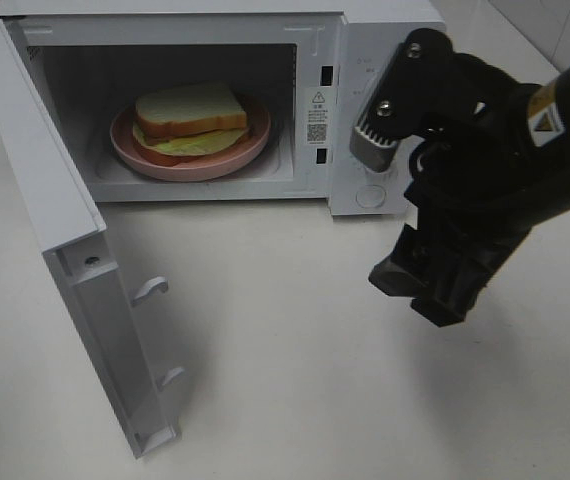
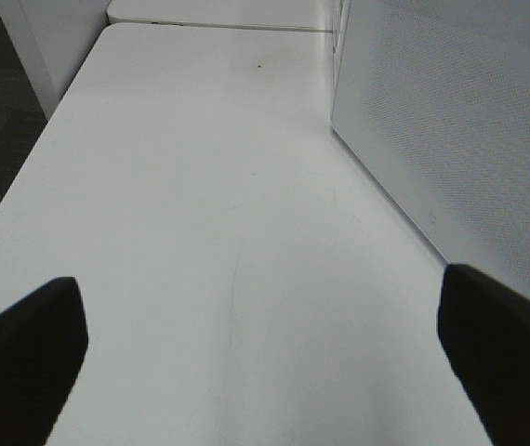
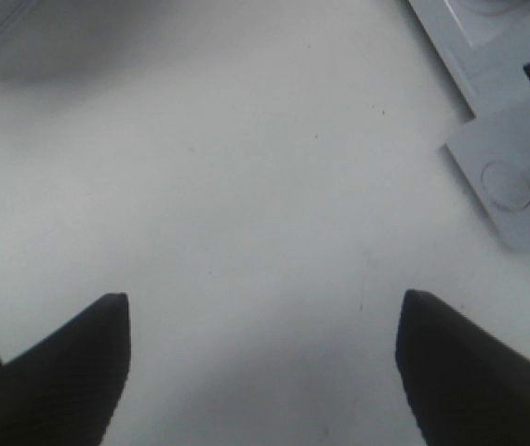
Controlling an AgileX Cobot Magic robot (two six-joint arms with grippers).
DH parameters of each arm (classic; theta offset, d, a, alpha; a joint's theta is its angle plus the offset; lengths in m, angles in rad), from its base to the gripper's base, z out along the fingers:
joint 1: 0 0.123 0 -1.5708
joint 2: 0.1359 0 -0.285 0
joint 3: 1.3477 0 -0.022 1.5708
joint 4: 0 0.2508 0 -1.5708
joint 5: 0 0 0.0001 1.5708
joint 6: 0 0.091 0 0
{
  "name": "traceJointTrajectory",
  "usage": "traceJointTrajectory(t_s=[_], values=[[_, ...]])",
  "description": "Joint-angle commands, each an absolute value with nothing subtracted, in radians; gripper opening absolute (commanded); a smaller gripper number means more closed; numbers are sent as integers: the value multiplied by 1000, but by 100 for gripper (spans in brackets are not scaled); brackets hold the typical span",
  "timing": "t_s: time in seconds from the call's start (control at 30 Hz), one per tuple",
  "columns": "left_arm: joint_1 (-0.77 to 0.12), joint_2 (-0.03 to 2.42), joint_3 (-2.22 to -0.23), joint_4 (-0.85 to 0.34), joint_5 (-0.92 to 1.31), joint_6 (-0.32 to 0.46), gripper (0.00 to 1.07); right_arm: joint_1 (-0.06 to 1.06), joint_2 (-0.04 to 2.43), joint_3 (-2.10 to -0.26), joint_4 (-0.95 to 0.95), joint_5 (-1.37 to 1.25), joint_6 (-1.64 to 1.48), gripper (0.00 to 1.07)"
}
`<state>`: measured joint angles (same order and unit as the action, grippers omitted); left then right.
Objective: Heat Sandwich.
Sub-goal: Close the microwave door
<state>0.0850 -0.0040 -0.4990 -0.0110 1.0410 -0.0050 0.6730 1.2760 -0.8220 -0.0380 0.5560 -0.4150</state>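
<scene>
While sandwich (image 1: 190,115) rests on plate (image 1: 193,168) inside microwave (image 1: 360,40), door (image 1: 45,170) stands open for loading | left claw (image 2: 260,358), right claw (image 3: 263,372): spread wide, empty

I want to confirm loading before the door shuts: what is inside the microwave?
The sandwich sits on a pink plate inside the microwave cavity. The sandwich covers the plate's middle, and whatever lies beneath the plate is hidden.

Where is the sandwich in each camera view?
Exterior high: sandwich on the plate inside the open microwave.
Left wrist: not in it.
Right wrist: not in it.
Shared landmark: the microwave, by its door in left wrist and its control panel in right wrist.
</scene>
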Motion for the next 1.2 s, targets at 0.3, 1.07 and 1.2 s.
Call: traceJointTrajectory(t_s=[0.3, 1.07, 1.2], values=[[80, -30, -495, -8, 1036, -12, 97, 675, 1085, -786, -31, 880, -94, 76], [80, -30, -495, -8, 1036, -12, 97, 673, 646, -728, -18, 1154, 0, 76], [80, -30, -495, -8, 1036, -12, 97, 629, 530, -697, -27, 1177, 0, 76]])
